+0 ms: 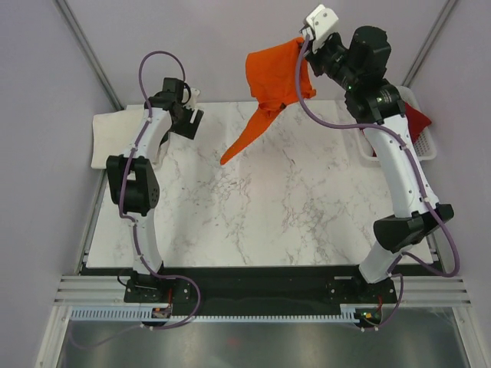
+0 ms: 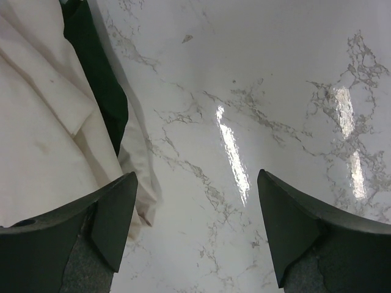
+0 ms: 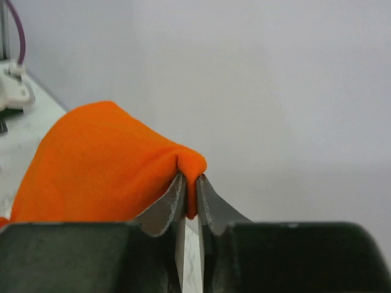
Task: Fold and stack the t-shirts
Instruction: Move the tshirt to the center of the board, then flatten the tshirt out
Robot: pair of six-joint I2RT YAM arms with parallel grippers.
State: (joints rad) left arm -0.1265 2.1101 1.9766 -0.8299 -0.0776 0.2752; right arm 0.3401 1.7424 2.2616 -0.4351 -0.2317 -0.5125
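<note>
My right gripper [image 1: 304,40] is shut on a fold of the bright orange t-shirt [image 1: 272,84] and holds it high above the table's far edge; the shirt hangs down to the left with its tip near the marble. In the right wrist view the orange cloth [image 3: 104,165] is pinched between my fingertips [image 3: 190,190]. The cream-white t-shirt [image 1: 115,134] lies folded at the far left; it also shows in the left wrist view [image 2: 43,122]. My left gripper [image 2: 195,226] is open and empty over bare marble beside it. The dark red t-shirt [image 1: 415,116] lies in the basket.
A white plastic lattice basket [image 1: 426,146] stands at the far right edge. The marble tabletop [image 1: 261,207] spans the middle. Grey walls close in behind and at both sides.
</note>
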